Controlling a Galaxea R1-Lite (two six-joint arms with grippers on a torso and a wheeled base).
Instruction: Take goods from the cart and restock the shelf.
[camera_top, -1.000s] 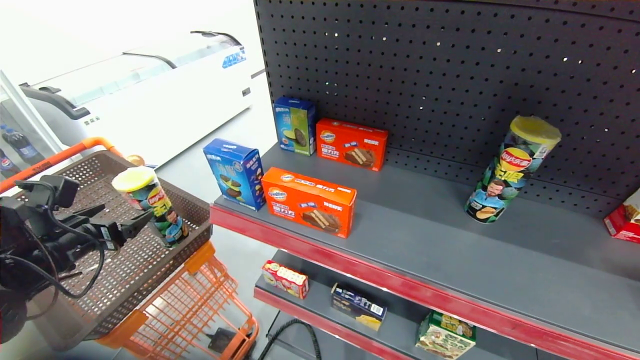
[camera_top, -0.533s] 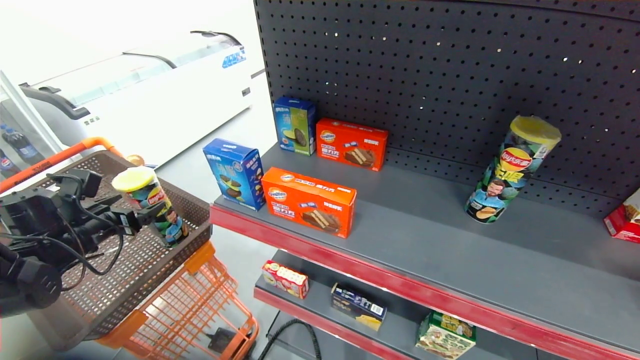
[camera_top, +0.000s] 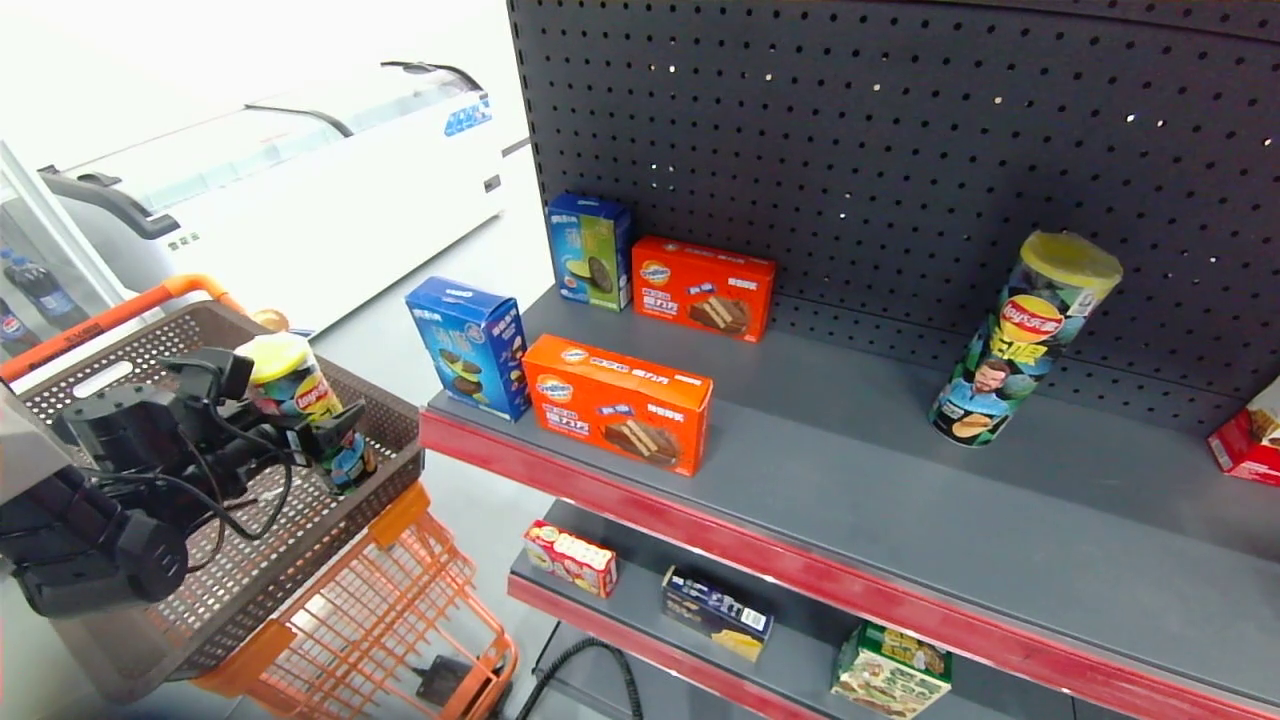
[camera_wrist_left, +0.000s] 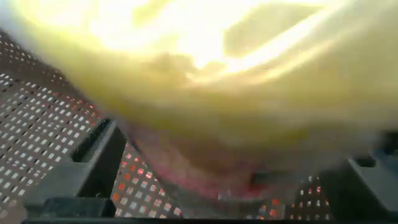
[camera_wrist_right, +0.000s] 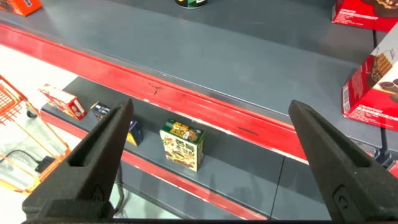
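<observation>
At the left of the head view, a chip can (camera_top: 290, 380) with a yellow lid stands upright in the brown perforated basket (camera_top: 240, 570) on top of the orange cart (camera_top: 400, 600). The left jaws are open, one on either side of that can, about halfway up its body. The left wrist view shows the can close up between them, with strips of mesh visible in the gaps, so they are not pressed against it. The right jaws are spread wide and hold nothing. Between them the right wrist view shows a green carton (camera_wrist_right: 182, 144) on a lower shelf.

The grey shelf (camera_top: 850, 500) with a red front edge fills the centre and right of the head view. A second chip can (camera_top: 1020, 340) stands upright at the right, near the pegboard (camera_top: 850, 130). At the shelf's left end stand the front blue box (camera_top: 468, 345) and front orange box (camera_top: 618, 402), with the rear blue box (camera_top: 590, 250) and rear orange box (camera_top: 703, 287) behind them. A red box (camera_top: 1245, 435) shows at the right edge.
</observation>
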